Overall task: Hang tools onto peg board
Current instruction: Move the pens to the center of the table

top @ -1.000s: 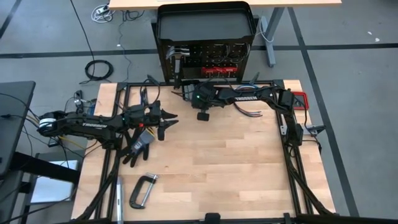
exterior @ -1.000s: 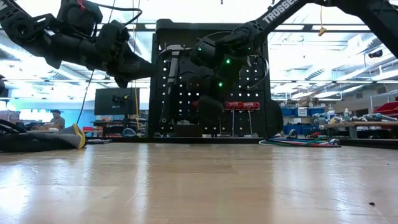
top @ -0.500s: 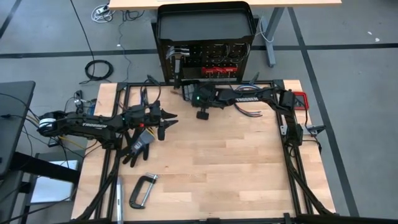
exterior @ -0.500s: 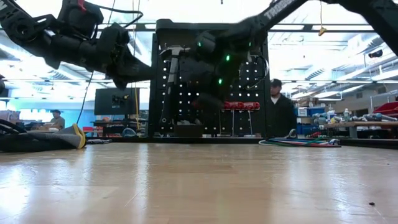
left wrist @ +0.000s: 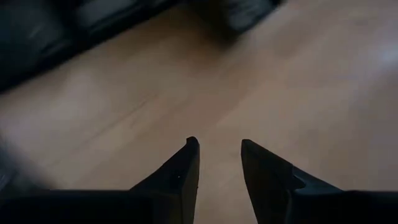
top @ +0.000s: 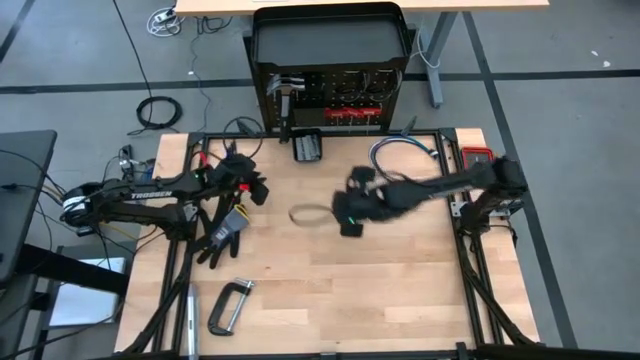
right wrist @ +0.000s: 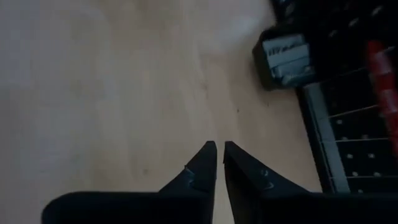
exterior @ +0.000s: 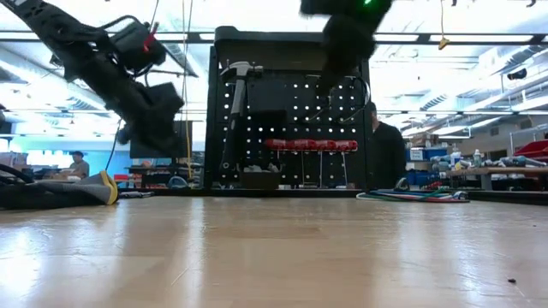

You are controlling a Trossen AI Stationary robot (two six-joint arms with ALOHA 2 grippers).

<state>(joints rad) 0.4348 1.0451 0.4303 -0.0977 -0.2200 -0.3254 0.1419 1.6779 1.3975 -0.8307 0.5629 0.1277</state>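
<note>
The peg board (top: pixel 330 95) stands upright at the table's far edge. On it hang a steel-headed hammer (top: pixel 285 92) and red-handled drivers (top: pixel 350 112). A grey C-clamp (top: pixel 228 305) lies near the front left. My right gripper (top: pixel 350 215) hovers over the table's middle, clear of the board. In its wrist view its fingertips (right wrist: pixel 217 146) stand almost together with nothing between them. My left gripper (top: pixel 250 185) hangs above the table's left side, beside a black glove (top: pixel 222 228). It is open (left wrist: pixel 217 143) and empty.
A small black box (top: pixel 307 147) sits in front of the peg board, with blue-white cables (top: pixel 400 150) to its right. A thin pale loop (top: pixel 308 213) shows on the wood left of my right gripper; what it is I cannot tell. The table's near half is bare wood except for the C-clamp and a long silver tool at its left.
My right gripper has pulled back fast from the peg board toward the table's middle and risen. My left gripper has tipped and turned, swinging a little toward the table's far left. The red-handled drivers on the board now show unobstructed.
</note>
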